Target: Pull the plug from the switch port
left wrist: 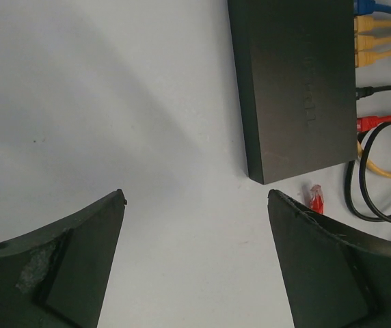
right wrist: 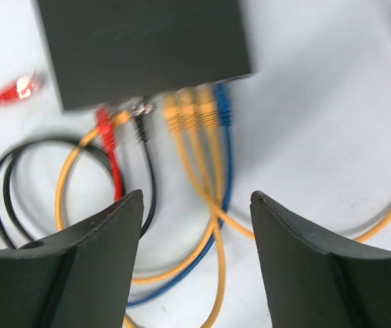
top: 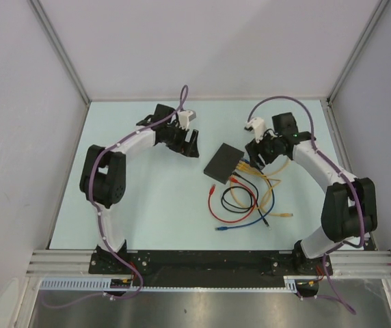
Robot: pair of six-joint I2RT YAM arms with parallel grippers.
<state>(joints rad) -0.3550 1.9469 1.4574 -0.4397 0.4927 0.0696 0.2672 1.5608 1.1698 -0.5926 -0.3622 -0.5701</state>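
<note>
Switch (top: 224, 162) sits a little right of the middle of the desk (top: 147, 205), flat and black, turned on a diagonal, its socket edge facing near and right. Now look at that edge from the right wrist: a row of plugs side by side. There is a red plug (right wrist: 105, 123), a black plug (right wrist: 139, 126), three yellow plugs (right wrist: 190, 113) and a blue plug (right wrist: 223, 113) at the right end. That view is blurred, so I cannot tell how deep each one sits.

Right tool (right wrist: 195, 198) hangs over the cables just to the right of that row, by its far end. Its jaws stand well apart and grip no plug, with yellow and blue leads running beneath the gap.

Across the desk, left tool (left wrist: 195, 198) is to the left of the switch and a touch farther back, clear of it, jaws spread wide and holding nothing. From its wrist camera the switch lies ahead and to the right, one corner just beyond one of its fingers (left wrist: 332, 273). A loose red connector (left wrist: 316, 198) lies on the desk right beside that corner, plugged into nothing.

Cables spill to the near side. A black cable (top: 247, 201) loops round, a red cable (top: 212, 205) curls at near left, a yellow cable (top: 272, 195) spreads right and a blue cable (top: 240, 227) lies nearest the arms.
</note>
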